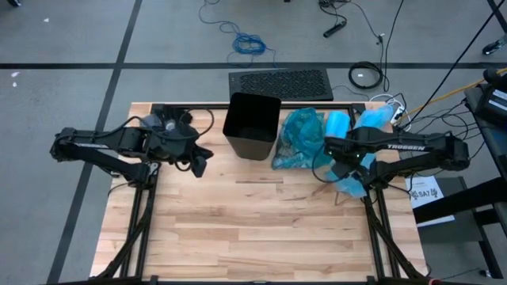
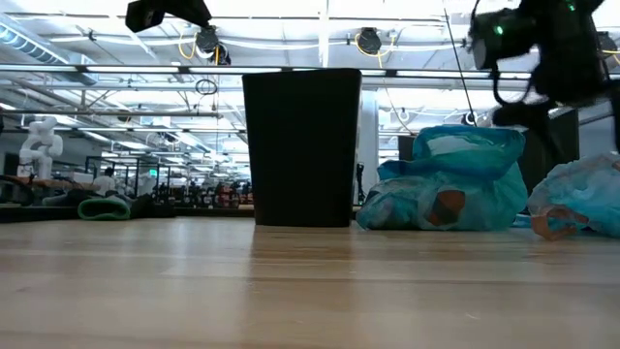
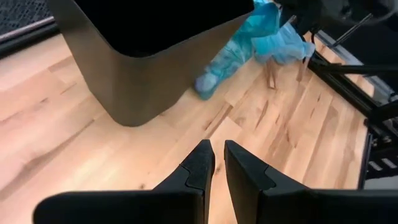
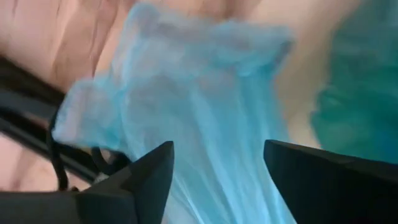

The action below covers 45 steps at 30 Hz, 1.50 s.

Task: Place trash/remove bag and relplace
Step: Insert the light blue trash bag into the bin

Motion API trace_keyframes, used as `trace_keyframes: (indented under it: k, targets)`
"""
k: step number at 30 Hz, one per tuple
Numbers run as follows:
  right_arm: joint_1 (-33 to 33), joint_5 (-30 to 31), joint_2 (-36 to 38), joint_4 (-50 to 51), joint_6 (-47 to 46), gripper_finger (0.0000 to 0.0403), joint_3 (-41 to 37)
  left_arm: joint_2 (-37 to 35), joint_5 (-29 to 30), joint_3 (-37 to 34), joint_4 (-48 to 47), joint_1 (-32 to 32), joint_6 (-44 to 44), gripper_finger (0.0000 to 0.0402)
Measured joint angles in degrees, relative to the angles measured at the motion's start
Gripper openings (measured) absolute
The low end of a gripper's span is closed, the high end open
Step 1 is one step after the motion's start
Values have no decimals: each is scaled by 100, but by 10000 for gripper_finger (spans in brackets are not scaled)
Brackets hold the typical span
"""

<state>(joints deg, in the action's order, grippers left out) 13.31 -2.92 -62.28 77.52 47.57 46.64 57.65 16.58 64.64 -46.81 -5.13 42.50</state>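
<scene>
Your right pincer (image 4: 217, 180) hangs with its fingers spread wide and nothing between them; the pale sky-blue bag (image 4: 186, 124) lies just under and beyond the fingertips, loose and crumpled. In the high view that pincer (image 1: 342, 168) sits over the right side of the tabletop (image 1: 253, 229), above the same pale bag (image 1: 350, 186), which rests at the tabletop's right edge.

Your left pincer (image 3: 214, 168) is nearly closed, its two fingers a narrow slit apart, and it holds nothing. It hovers above bare wood on the left of the black bin (image 3: 143, 68), pointing toward it. From above you see it (image 1: 198, 165) just left of the bin (image 1: 252, 125), apart from it.

The bin stands upright near the far edge of the tabletop, its mouth open and dark; you cannot tell from these views what is inside. The dark teal bag (image 1: 299, 138) lies out of the bin, slumped on the wood right beside the bin's right wall. In the low view it (image 2: 450, 184) sits as a full, crinkled heap, and through the plastic you can make out a brown wad of trash (image 2: 448, 206) inside. The pale bag (image 2: 579, 206) lies to its right there, close by.

Behind the tabletop a black keyboard (image 1: 281, 83) lies on the floor.
</scene>
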Motion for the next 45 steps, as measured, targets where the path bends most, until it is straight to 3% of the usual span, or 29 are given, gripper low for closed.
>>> trace_keyframes:
  k: [7, 17, 20, 23, 25, 26, 29, 37, 45]
  targets:
    - [-205, -2, -138, -980, 740, 255, -449, -2, -300, 0, -22, 0, 223, 44]
    - [-587, 365, -1117, -2016, 62, 246, -1492, -2, -345, 0, -32, 4, -48, 44]
    - [-764, 705, -1461, -2165, 26, 205, -1595, -2, -345, 0, -59, 22, -214, 44]
    - [-1022, 800, -1671, -1843, -371, 102, -1335, -2, -346, 0, -83, 22, -284, 44]
    - [-1185, 664, -1672, -1464, -557, 30, -837, -2, -346, 0, -109, 24, -289, 44]
    - [-1242, 567, -1659, -1352, -624, 19, -524, -2, -346, 0, -121, 24, -296, 44]
    - [-1397, 363, -1651, -860, -999, 14, 392, -2, -345, 0, -166, 22, -391, 44]
    - [-1217, 114, -1332, -660, -2037, 1, 3308, -2, -280, 0, -87, 37, -394, 44]
    - [-765, 682, -1287, -297, -2978, 1, 6281, -193, 109, 0, 159, 324, -787, 44]
